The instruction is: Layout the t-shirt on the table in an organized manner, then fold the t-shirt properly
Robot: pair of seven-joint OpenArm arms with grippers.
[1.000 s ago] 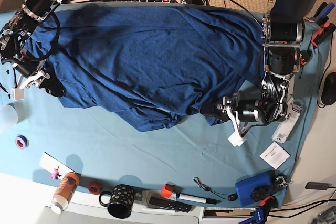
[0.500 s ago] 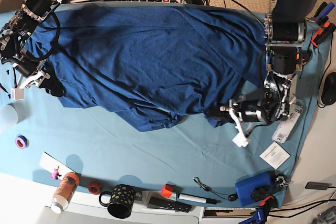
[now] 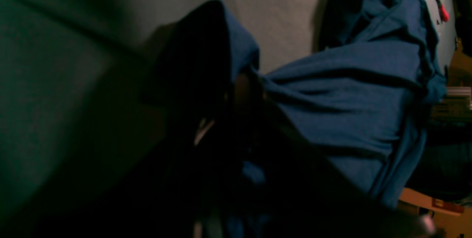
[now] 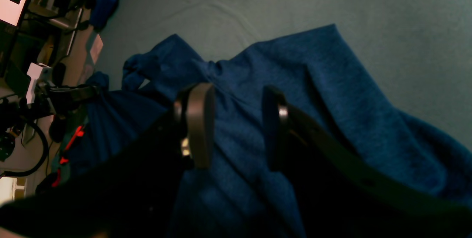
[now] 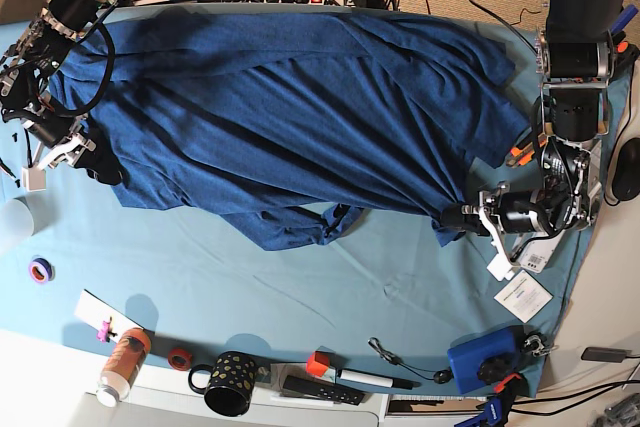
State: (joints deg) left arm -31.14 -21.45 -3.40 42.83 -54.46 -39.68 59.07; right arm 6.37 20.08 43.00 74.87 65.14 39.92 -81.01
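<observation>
My left end effector [image 5: 455, 219] is clamped shut on a corner of the t-shirt [image 5: 290, 97]. A second ago its jaws were open beside the cloth. Then they snapped shut, and my arm pulled away toward the side of the desk [image 5: 300, 287]. You can see what that did. The shirt's edge was bunched near the middle before. Now it is stretched out long, and straight pull lines run across the cloth toward my grip. In my left wrist view a dark lump of blue cloth [image 3: 228, 57] sits right at my jaws, so I think the hold is good.

My right end effector [image 4: 236, 127] is loose, with its two fingers [image 4: 197, 127] standing apart. They hang well above the blue cloth, and I cannot see them pinching any of it. That arm has not moved from the other end of the shirt.

The t-shirt lies across the far half of the desk, from one arm to the other. It is not flat yet. A crumpled flap [image 5: 300, 227] hangs out along the near edge, and there are many wrinkles.

So I think I am in the spreading part of the job. The pull made the shirt wider, which helps. Next I would need my right end effector to take hold too, so both ends can be tugged smooth. Folding comes after that.
</observation>
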